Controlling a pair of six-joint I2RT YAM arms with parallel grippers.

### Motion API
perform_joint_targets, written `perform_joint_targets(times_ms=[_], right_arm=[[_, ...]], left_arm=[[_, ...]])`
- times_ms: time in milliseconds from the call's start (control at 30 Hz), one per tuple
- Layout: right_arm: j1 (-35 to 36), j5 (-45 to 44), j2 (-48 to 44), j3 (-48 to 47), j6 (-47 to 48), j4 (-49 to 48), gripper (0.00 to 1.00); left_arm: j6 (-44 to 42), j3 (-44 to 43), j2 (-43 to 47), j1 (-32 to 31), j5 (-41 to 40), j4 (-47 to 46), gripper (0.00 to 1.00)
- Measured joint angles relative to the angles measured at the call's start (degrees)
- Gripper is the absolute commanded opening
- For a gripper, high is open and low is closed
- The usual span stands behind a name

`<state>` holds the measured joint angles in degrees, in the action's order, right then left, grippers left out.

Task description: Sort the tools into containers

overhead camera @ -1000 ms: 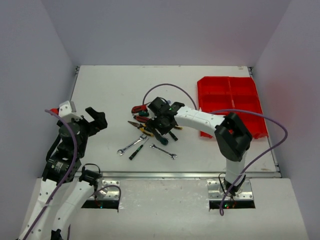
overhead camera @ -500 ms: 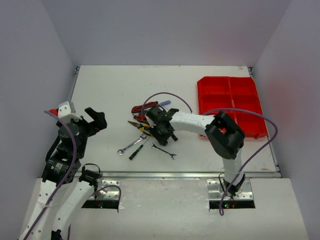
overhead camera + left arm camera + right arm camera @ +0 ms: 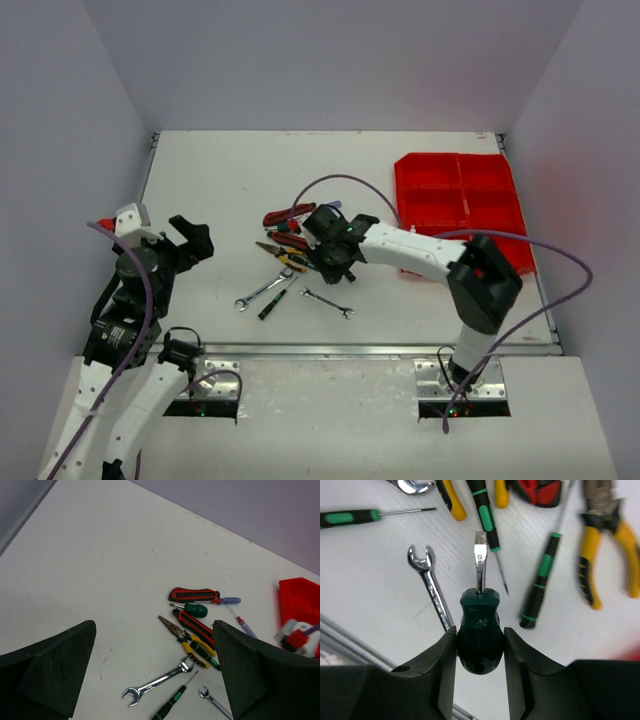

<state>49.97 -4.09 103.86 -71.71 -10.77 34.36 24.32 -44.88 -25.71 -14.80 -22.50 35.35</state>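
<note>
My right gripper (image 3: 480, 647) is shut on a stubby green-handled screwdriver (image 3: 479, 630), its flat blade pointing away from me, over the pile of tools. From above, the right gripper (image 3: 335, 255) hangs at the pile's right side. Under it lie a small silver wrench (image 3: 432, 587), thin green-black screwdrivers (image 3: 540, 582) and yellow-black pliers (image 3: 607, 545). The left wrist view shows red-black utility knives, another stubby green screwdriver (image 3: 195, 610), yellow pliers (image 3: 187, 642) and a long wrench (image 3: 157, 682). The red compartment tray (image 3: 462, 190) sits at the far right. My left gripper (image 3: 190, 240) is open and holds nothing, left of the pile.
A blue-handled screwdriver (image 3: 227, 601) lies at the pile's far side. A green-black screwdriver (image 3: 272, 303) and a small wrench (image 3: 328, 303) lie nearest the front edge. Purple cables arch over the right arm (image 3: 420, 250). White walls enclose the table.
The right gripper's fingers have closed on the stubby green screwdriver, and the arm has shifted slightly right and back. The left arm has not moved.
</note>
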Motion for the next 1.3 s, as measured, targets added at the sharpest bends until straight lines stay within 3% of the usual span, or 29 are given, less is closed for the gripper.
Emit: perform_joint_targets(times_ms=[133, 200, 300, 467, 600, 833, 1067, 1133, 1200, 1233, 1300], right_arm=[[-2.9, -1.6, -14.5, 0.9, 0.0, 0.2, 0.0], [-7.6, -1.9, -19.8, 0.6, -0.2, -0.5, 0.0], [-20.3, -2.2, -21.5, -1.5, -1.4, -1.4, 0.0], [-41.6, -6.2, -10.5, -9.5, -8.3, -3.1, 0.0], [-51.1, -10.5, 0.3, -15.3, -15.7, -4.4, 0.0], [-55.3, -22.7, 9.7, -24.6, -22.6, -4.4, 0.0], [-57.1, -25.9, 14.7, -30.6, -26.7, -6.1, 0.02], [-57.6, -26.0, 16.6, -31.7, -27.3, -6.5, 0.08], [-57.9, -25.8, 18.6, -32.4, -27.6, -7.0, 0.23], [-58.1, -25.8, 19.6, -32.7, -27.6, -7.3, 0.38], [-58.2, -25.7, 20.7, -32.7, -27.7, -7.5, 0.48]], left_arm=[[0.0, 0.0, 0.3, -0.2, 0.0, 0.0, 1.0], [0.0, 0.0, 0.4, -0.2, 0.0, -0.1, 1.0], [0.0, 0.0, 0.4, -0.2, 0.0, -0.1, 1.0], [0.0, 0.0, 0.2, -0.3, 0.1, -0.1, 1.0], [0.0, 0.0, 0.6, -1.3, 0.2, -0.2, 1.0], [0.0, 0.0, 2.4, -2.5, 0.2, -0.4, 1.0], [0.0, 0.0, 2.5, -3.1, 0.2, -0.4, 1.0], [0.0, 0.0, 2.5, -3.2, 0.2, -0.4, 1.0], [0.0, 0.0, 2.5, -3.3, 0.2, -0.4, 1.0], [0.0, 0.0, 2.5, -3.3, 0.2, -0.4, 1.0], [0.0, 0.0, 2.5, -3.3, 0.2, -0.4, 1.0]])
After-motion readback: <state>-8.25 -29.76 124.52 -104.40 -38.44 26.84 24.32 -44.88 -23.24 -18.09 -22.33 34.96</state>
